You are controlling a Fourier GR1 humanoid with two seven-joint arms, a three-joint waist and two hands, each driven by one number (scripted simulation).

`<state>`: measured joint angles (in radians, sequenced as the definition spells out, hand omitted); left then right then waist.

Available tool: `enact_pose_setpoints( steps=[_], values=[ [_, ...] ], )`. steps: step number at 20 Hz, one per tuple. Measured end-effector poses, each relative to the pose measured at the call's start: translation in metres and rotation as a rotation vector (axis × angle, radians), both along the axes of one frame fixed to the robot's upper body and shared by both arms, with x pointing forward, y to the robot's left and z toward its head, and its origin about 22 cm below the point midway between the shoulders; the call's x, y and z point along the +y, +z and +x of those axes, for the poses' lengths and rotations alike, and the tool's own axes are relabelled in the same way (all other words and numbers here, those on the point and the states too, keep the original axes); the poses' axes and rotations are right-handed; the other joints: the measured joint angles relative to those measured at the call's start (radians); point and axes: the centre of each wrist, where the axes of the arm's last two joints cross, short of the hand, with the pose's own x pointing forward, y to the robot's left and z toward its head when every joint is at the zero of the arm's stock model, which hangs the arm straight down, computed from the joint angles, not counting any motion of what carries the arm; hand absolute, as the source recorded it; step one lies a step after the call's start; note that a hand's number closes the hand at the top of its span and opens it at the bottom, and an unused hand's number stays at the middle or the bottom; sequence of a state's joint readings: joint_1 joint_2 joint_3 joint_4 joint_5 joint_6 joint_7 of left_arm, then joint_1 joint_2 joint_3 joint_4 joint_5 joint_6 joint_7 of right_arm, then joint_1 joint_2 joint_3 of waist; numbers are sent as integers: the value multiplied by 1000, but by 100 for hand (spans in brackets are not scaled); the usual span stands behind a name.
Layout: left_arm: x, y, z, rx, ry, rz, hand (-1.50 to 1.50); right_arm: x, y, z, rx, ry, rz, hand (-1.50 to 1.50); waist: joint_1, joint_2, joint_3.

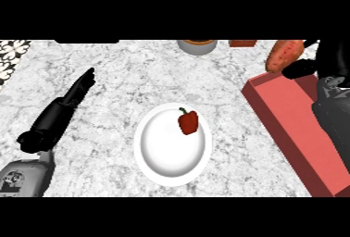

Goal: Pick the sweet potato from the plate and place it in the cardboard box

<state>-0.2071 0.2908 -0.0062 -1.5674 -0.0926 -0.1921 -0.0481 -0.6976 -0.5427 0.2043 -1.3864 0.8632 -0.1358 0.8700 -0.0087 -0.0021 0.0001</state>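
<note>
An orange sweet potato (284, 54) is held up at the top right, over the far end of the reddish-brown cardboard box (287, 115). My right hand (308, 65) is shut on it, black fingers holding it from its right side. The white plate (164, 157) lies at the counter's middle with a red bell pepper (189, 122) on its upper right part. My left hand (74, 95) rests open on the counter at the left, fingers straight and pointing away.
A grey round pot (198, 46) stands at the far edge, with a red-brown object (242, 43) beside it. A patterned tile patch (12, 58) shows at the top left. The box runs along the right edge.
</note>
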Motion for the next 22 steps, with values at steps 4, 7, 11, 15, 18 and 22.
enact_pose_setpoints(
  steps=[4,7,11,15,18,22],
  values=[
    [-4,-3,0,3,-3,-7,0,-38,-3,2,173,-24,29,150,2,1,0],
    [1,1,0,2,-6,-8,0,-69,-16,0,291,-26,72,150,4,2,0],
    [-2,0,3,1,-3,-10,0,-107,-25,-5,418,3,109,150,5,3,0],
    [2,0,6,-5,-12,-8,0,-132,-35,-9,544,2,146,-150,7,3,0],
    [-1,0,6,1,-8,-7,0,-142,-42,-16,603,79,185,-150,6,2,0],
    [0,-1,2,2,-10,-7,0,-155,-42,-23,549,190,232,-150,7,2,1]
  ],
)
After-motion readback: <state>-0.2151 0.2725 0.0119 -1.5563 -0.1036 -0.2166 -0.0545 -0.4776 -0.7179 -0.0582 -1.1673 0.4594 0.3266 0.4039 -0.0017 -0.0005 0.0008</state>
